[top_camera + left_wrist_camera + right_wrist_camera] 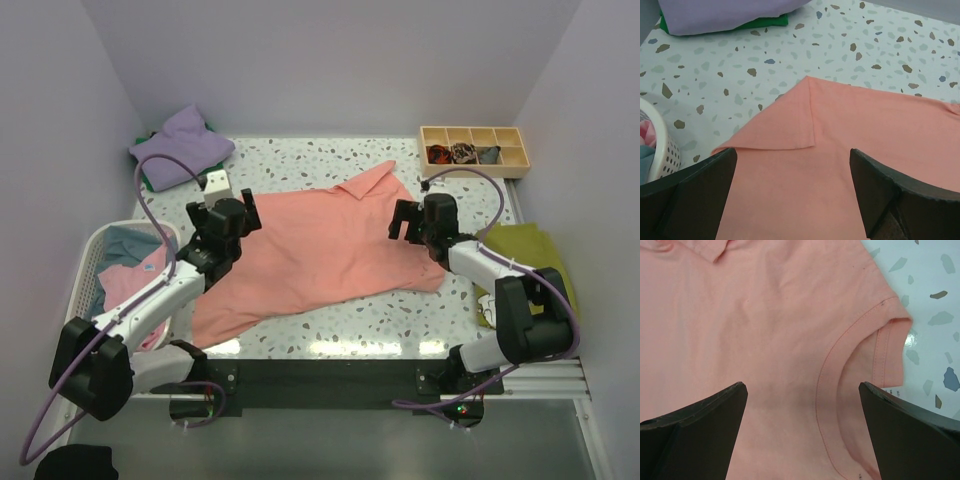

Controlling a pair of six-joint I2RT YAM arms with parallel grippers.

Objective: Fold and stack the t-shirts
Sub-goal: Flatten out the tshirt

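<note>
A large salmon-pink t-shirt (320,250) lies spread across the middle of the table. My left gripper (222,210) is open and empty just above its left edge. In the left wrist view the gripper (792,162) hovers over a turned-over corner of the shirt (785,127). My right gripper (405,220) is open and empty above the shirt's right side. In the right wrist view the gripper (802,390) sits over the neck opening (880,365). A folded lavender shirt (182,145) lies on a green one (150,183) at the back left.
A white basket (95,260) at the left edge holds a pink shirt (130,285) and a light blue shirt (125,243). An olive-green shirt (520,250) lies at the right. A wooden divided tray (472,150) stands at the back right.
</note>
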